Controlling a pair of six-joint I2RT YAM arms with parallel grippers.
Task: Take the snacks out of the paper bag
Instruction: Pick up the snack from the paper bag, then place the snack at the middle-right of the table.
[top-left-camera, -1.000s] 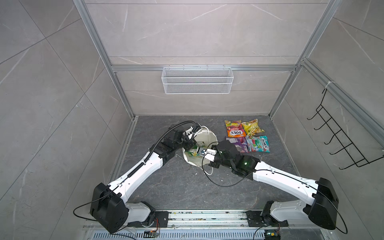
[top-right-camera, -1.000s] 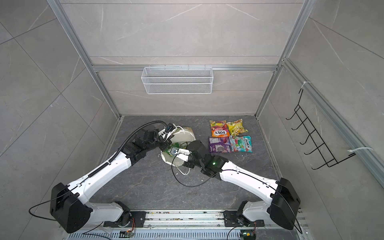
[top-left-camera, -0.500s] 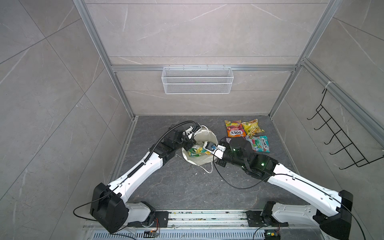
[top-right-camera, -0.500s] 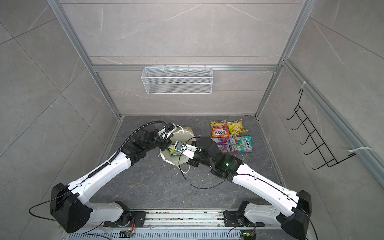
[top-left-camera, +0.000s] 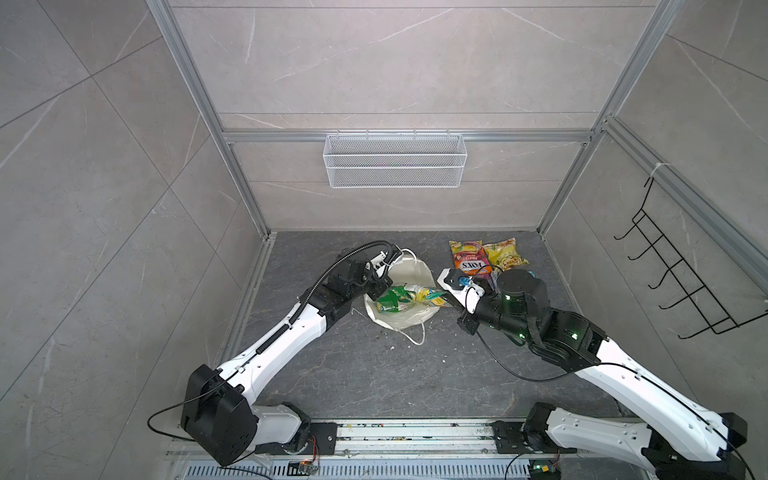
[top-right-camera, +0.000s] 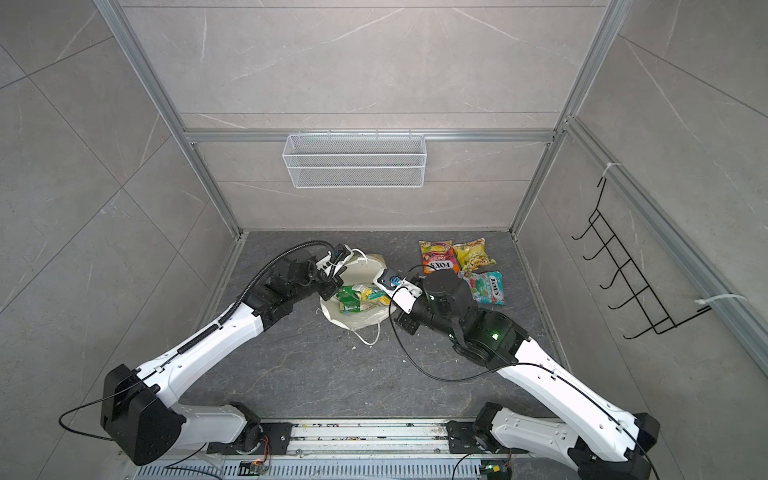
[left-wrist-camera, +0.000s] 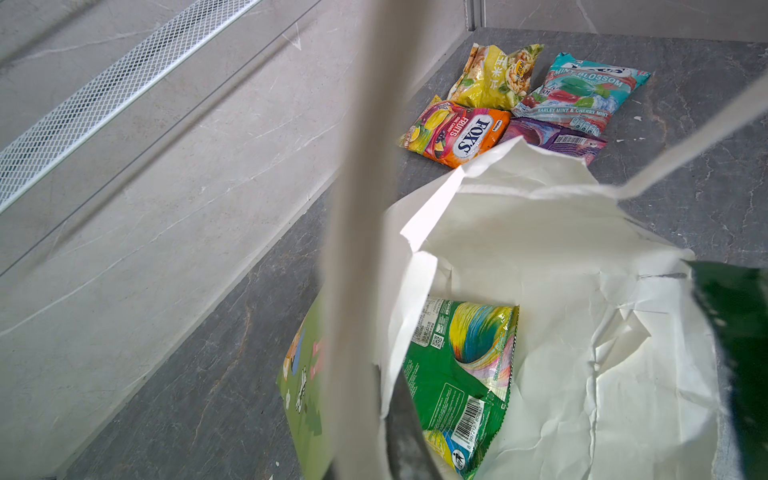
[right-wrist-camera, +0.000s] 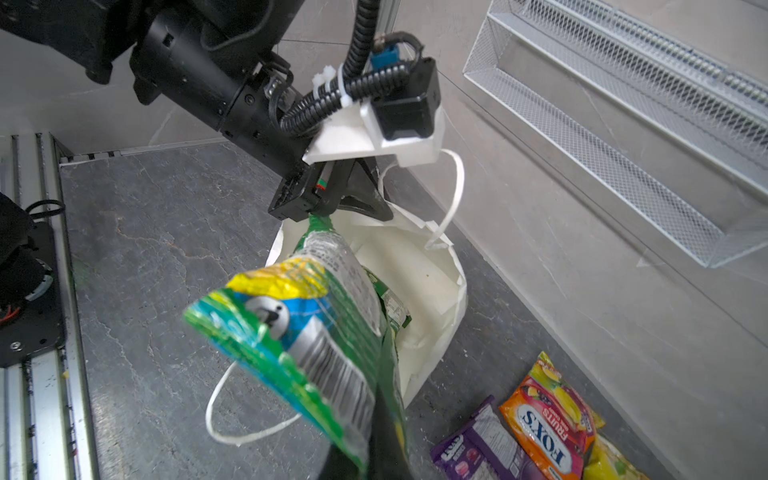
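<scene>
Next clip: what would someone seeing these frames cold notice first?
The green packet stretched over the mouth of the paper bag, pinched at one end by the right gripper while the left gripper holds the bag. Near the back wall, four bright packets lie together on the dark floor; a second green packet sits inside the bag.

The dark grey, veined table (top-left-camera: 374, 374) carries the white paper bag (top-left-camera: 405, 322) near its middle, a little toward the far edge. One cord handle (right-wrist-camera: 232, 441) of the bag trails onto the stone on its near side. In the far right corner four snacks lie flat and close together: the orange packet (top-left-camera: 469, 259) and yellow packet (top-left-camera: 505, 254) farthest back, the purple packet (left-wrist-camera: 557, 139) and teal packet (top-right-camera: 488, 287) just nearer.
</scene>
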